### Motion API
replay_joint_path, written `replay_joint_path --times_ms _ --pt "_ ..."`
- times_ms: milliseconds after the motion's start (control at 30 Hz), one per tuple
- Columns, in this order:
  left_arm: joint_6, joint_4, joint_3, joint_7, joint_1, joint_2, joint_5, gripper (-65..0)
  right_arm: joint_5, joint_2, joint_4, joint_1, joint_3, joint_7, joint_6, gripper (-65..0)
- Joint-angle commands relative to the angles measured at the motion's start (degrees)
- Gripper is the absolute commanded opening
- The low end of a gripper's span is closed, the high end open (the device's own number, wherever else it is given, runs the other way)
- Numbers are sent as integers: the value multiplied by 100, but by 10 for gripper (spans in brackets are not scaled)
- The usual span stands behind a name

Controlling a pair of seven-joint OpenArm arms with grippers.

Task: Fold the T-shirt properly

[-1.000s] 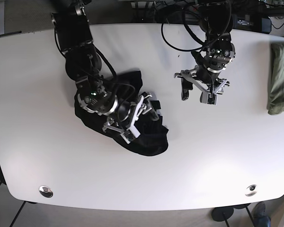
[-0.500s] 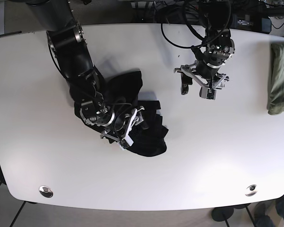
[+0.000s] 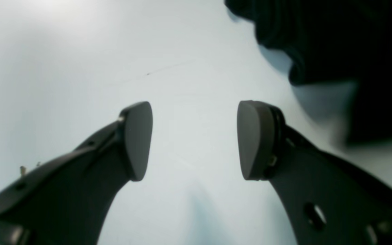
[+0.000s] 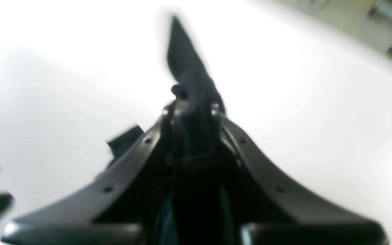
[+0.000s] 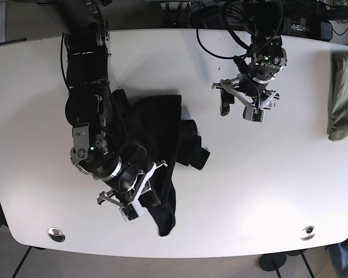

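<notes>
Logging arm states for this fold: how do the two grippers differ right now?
The left gripper is open with nothing between its fingers, while the right gripper is shut on the black T-shirt. The left one hangs over bare white table beside the shirt; the right one is at the shirt's near end. Both have the same dark curved fingers.
</notes>
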Motion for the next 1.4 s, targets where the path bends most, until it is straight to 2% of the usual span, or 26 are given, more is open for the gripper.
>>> replay_joint_path --times_ms 33,133,233,300,433,533,600,767,833,900,1000,1333,1400 --pt "-13 119 -3 -128 -40 -11 -77 -285 70 -53 638 256 258 -224 32 -629" --pt "-13 119 6 -172 -101 33 -86 -285 70 -44 928 273 645 -356 76 -629" --pt "-13 31 252 -603 -374 24 -77 -283 79 -35 1130 264 1225 -373 94 -629" --pt "-4 -198 595 -876 -470 7 -51 -283 431 -9 1411 247 1647 -391 94 -629" --pt "13 -558 780 -1016 -971 -2 -33 -283 1064 211 1904 238 2527 -1015 94 -629" --pt "22 -892 780 -1034 -1429 -2 -33 -283 1530 659 1886 -17 2861 -1086 94 -629" --pt "22 -1165 780 -1034 -1719 -2 -33 -283 1661 800 1886 -166 2949 -1077 94 -629" --pt "4 -2185 797 -1034 -2554 24 -51 -281 1723 817 1886 -404 2975 -1077 94 -629" --pt "-4 -2536 1167 -1034 -2747 33 -68 -281 1723 809 1886 -474 2975 -1077 94 -629" --pt "-4 -2580 1659 -1034 -2739 24 -68 -282 1723 809 1886 -509 2957 -1068 94 -629" --pt "-4 -2580 2046 -1034 -2501 7 -51 -282 1723 809 1886 -518 2957 -1068 94 -629" --pt "31 -2756 2055 -1060 -2229 -11 -33 -283 1723 809 1886 -588 2949 -1068 94 -629" --pt "101 -2765 2055 -1298 -2246 -11 -33 -283 1723 800 1886 -580 2940 -1068 94 -629"
